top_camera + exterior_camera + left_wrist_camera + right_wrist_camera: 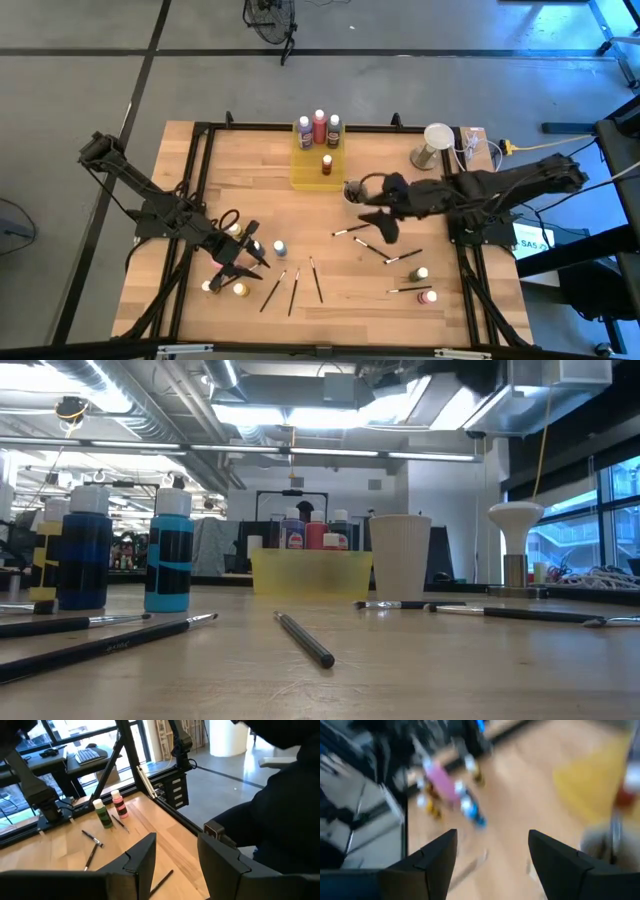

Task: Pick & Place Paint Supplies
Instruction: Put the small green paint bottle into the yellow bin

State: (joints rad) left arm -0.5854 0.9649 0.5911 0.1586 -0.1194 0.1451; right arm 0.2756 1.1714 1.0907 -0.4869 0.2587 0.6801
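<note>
Brushes (pixel 305 639) lie nearest on the tabletop (pixel 250 200), loose bottles (pixel 280 247) behind, unsorted. Beyond, four bottles stand in the yellow tray (pixel 318 168). Right pincer (pixel 375 218) hovers near the cup (pixel 352 192), fingers apart, empty; left pincer (pixel 245 262), fingers apart, waits among bottles.
</note>
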